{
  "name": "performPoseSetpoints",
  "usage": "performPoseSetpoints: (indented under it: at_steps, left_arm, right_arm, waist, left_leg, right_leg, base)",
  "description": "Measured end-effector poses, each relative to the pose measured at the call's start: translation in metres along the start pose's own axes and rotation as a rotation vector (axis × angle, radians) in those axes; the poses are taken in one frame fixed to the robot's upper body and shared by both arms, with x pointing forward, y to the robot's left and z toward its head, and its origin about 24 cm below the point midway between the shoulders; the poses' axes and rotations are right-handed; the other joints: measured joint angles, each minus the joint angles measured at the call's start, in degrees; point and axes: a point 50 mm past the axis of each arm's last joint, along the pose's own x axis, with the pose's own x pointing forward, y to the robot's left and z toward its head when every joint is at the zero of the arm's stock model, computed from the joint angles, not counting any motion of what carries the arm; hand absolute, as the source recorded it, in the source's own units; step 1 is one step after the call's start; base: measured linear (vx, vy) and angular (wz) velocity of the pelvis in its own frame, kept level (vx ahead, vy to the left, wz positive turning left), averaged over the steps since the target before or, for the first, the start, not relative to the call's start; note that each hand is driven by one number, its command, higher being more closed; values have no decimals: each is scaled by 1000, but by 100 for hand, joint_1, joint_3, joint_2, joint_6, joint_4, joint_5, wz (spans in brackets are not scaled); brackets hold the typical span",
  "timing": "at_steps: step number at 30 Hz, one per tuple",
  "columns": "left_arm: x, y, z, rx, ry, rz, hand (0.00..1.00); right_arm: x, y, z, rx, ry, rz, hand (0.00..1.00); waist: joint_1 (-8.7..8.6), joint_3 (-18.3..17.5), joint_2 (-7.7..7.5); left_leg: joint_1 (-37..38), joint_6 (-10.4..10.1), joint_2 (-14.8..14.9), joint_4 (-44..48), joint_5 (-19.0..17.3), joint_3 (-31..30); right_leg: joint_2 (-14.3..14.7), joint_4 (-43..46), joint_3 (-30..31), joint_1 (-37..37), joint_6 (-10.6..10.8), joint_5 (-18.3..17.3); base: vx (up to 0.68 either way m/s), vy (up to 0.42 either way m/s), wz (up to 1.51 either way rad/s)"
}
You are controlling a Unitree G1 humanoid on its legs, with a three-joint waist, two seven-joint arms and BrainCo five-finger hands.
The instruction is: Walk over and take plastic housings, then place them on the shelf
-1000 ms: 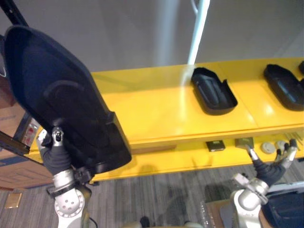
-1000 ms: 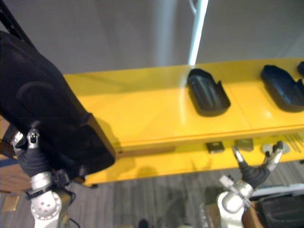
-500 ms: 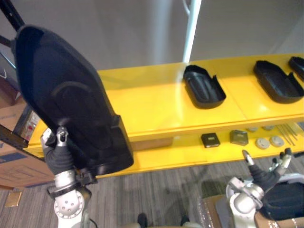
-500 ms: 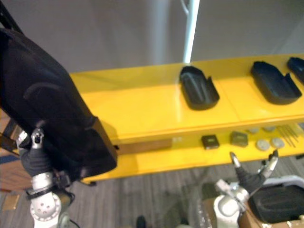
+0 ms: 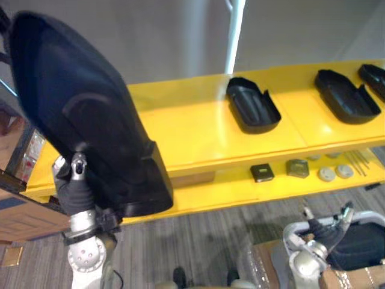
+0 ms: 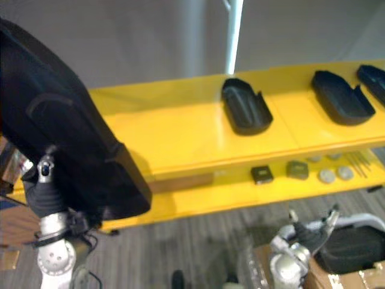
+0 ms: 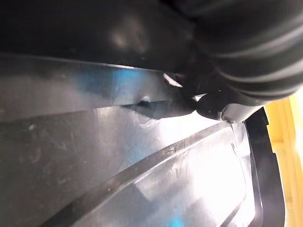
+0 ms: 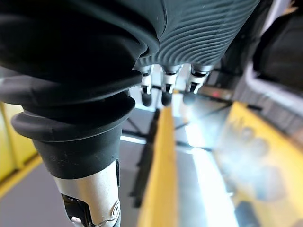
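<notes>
- My left hand (image 5: 76, 180) grips the held housing (image 5: 84, 114), a large black plastic shell. The thumb lies on its inner face near the lower rim. The fingers are hidden behind the wall.
- The held housing stands steeply tilted in the air at the left, its lower end in front of the left end of the yellow shelf (image 5: 192, 132). I cannot tell whether it touches the shelf.
- The left wrist view looks along the glossy ribbed inner surface of the held housing.
- My right hand (image 5: 326, 230) is low at the right, below the shelf's front edge. Its fingers (image 8: 166, 92) are straight and spread, with nothing in them.
- Just beside the right hand, a boxed housing (image 6: 349, 248) lies partly seen in a pale tray on a cardboard carton (image 5: 352, 278).
- On the shelf's top board, the middle housing (image 5: 252, 111) lies open side up and well apart from the held one. The right housing (image 5: 346, 96) is further right, and the edge housing (image 5: 374, 77) sits at the frame edge.
- The lower board (image 5: 210, 195) carries small parts: a black square block (image 5: 262, 173), a grey block (image 5: 297, 168), two grey discs (image 5: 335, 173) and thin rods (image 5: 360, 161).
- A white pole (image 5: 233, 36) rises behind the shelf.
</notes>
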Motion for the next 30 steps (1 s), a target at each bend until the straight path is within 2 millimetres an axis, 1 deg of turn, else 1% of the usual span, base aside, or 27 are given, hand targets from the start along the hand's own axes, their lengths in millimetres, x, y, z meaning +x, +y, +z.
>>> performPoseSetpoints:
  at_steps: [2,4,9,12,16,20,21,22,23,24,25,26,27,28,30]
  left_arm:
    - [0,0,0,3,0,13,100]
    - [0,-2,-1,0,2,12,100]
    - [-2,-6,-5,10,39,-18,100]
    - [-6,-5,-6,29,58,-41,100]
    - [-7,-7,-6,28,60,-82,100]
    - [-2,-14,-5,42,54,-190,100]
    - [1,-18,-6,46,53,-220,100]
    - [10,-27,-5,43,42,-263,100]
    - [14,-30,-4,42,33,-277,100]
    - [23,-37,-4,42,24,-298,100]
    - [32,-41,-4,54,25,-313,100]
    - [37,-43,-6,52,37,-316,100]
    - [48,-46,-12,43,75,-322,100]
    - [54,-47,-17,39,96,-320,100]
    - [72,-46,-42,47,221,-272,100]
  right_arm:
    - [-4,5,-6,-17,25,29,0]
    - [-10,9,-11,-31,48,59,0]
    - [-21,8,-24,-77,97,91,0]
    - [-23,6,-26,-86,107,95,0]
    - [-26,2,-30,-99,122,94,0]
    - [-25,1,-30,-101,123,118,0]
    - [-23,1,-29,-101,118,122,0]
    - [-19,3,-27,-101,100,141,0]
    - [-17,5,-26,-98,91,148,0]
    - [-14,8,-24,-93,81,166,0]
    - [-12,14,-22,-85,72,200,0]
    - [-12,18,-21,-80,68,223,0]
    - [-13,22,-20,-78,63,266,0]
    - [-14,24,-20,-78,61,290,0]
    - [-19,34,-18,-81,51,392,0]
  waist:
    - [-61,2,6]
    - [-61,2,6]
    - [-57,31,10]
    - [-58,47,8]
    - [-65,47,7]
    - [-82,55,20]
    - [-84,63,33]
    - [-97,62,53]
    - [-101,66,63]
    - [-127,73,71]
    - [-216,79,75]
    - [-241,81,78]
    - [-264,84,85]
    - [-282,94,99]
    - [-362,149,165]
  left_leg:
    - [13,-3,6,7,3,-10]
    - [25,-4,13,10,5,-19]
    - [196,0,3,-7,-5,-131]
    - [193,1,-9,-7,-5,-130]
    - [196,2,-7,-8,-3,-122]
    - [183,-6,1,-22,2,-96]
    - [177,-7,0,-25,4,-79]
    - [110,-8,-1,-18,9,-42]
    - [80,-5,-2,-14,20,-30]
    - [32,2,-1,-18,42,-9]
    - [5,6,1,-12,74,-5]
    - [8,7,2,-10,75,-2]
    - [29,7,7,-7,75,26]
    - [38,7,10,-7,75,34]
    - [65,2,21,-15,72,165]
  right_leg:
    - [9,-7,-8,25,0,0]
    - [17,-8,-14,40,0,0]
    - [9,-12,-80,252,-4,-3]
    - [-3,-17,-80,251,-4,-5]
    - [0,-23,-80,251,-8,-9]
    - [8,-42,-74,210,-9,-10]
    - [6,-45,-67,193,-9,-10]
    - [2,-43,-44,113,-6,-7]
    - [2,-45,-39,85,-3,1]
    - [4,-44,-23,27,-4,28]
    - [8,-49,-17,19,-2,56]
    - [10,-48,-12,19,-1,59]
    - [17,-45,23,20,-1,59]
    - [21,-43,37,21,-2,59]
    - [32,-41,153,-5,-2,58]
  base:
    - [0,0,0]
    - [16,-4,2]
    - [20,3,9]
    - [-30,3,-1]
    - [-42,-5,-2]
    - [-45,-5,-3]
    - [-35,11,-7]
    - [-33,14,-7]
    - [-31,18,-8]
    - [-6,11,-3]
    - [0,0,0]
    - [21,1,-6]
    - [20,-3,-8]
    - [13,0,-12]
    - [-3,9,-18]
